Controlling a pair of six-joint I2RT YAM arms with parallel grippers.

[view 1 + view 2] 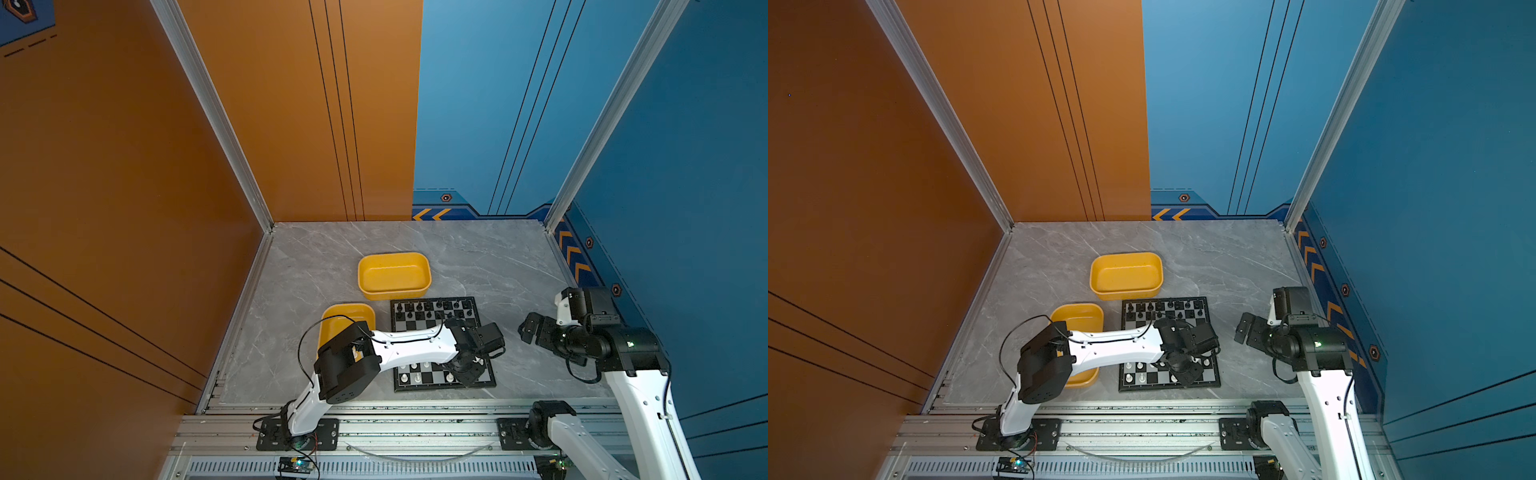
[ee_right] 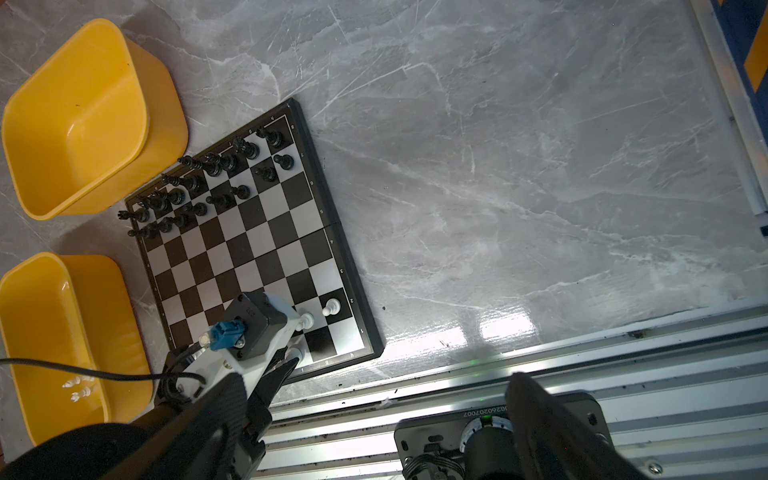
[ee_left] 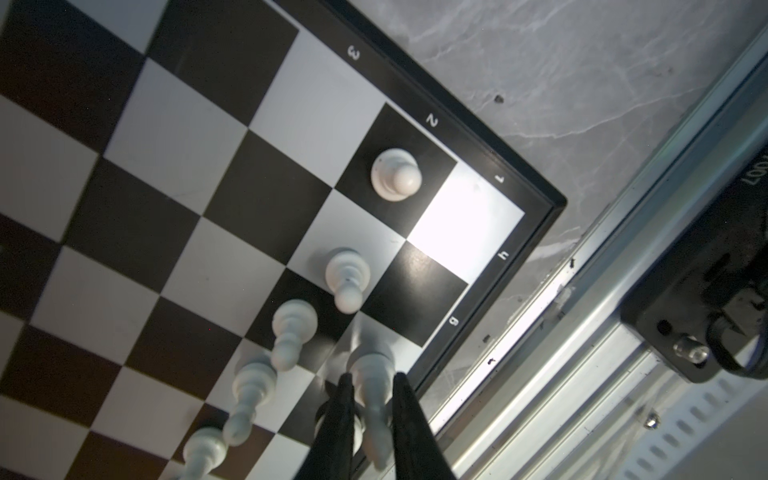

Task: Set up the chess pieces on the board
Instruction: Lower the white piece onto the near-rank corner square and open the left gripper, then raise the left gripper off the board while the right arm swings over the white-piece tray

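Observation:
The board [image 1: 436,387] lies mid-table, also shown in the right wrist view [image 2: 266,249]. Black chess pieces [image 1: 432,309] fill its two far rows. White pawns [image 3: 395,174] stand in a line on the second near row. My left gripper [image 3: 370,376] hangs over the board's near right part [image 1: 466,373]. Its black fingers [image 3: 409,415] flank a tall white piece [image 3: 372,386] standing on a light edge square, with a thin gap beside its stem. My right gripper [image 1: 527,328] hovers right of the board, open and empty [image 2: 380,386].
One yellow tray [image 1: 394,274] sits empty behind the board. A second yellow tray [image 1: 345,316] lies left of the board, partly under my left arm, with a few white pieces [image 2: 79,388] lying in it. An aluminium rail [image 1: 415,419] runs along the near edge.

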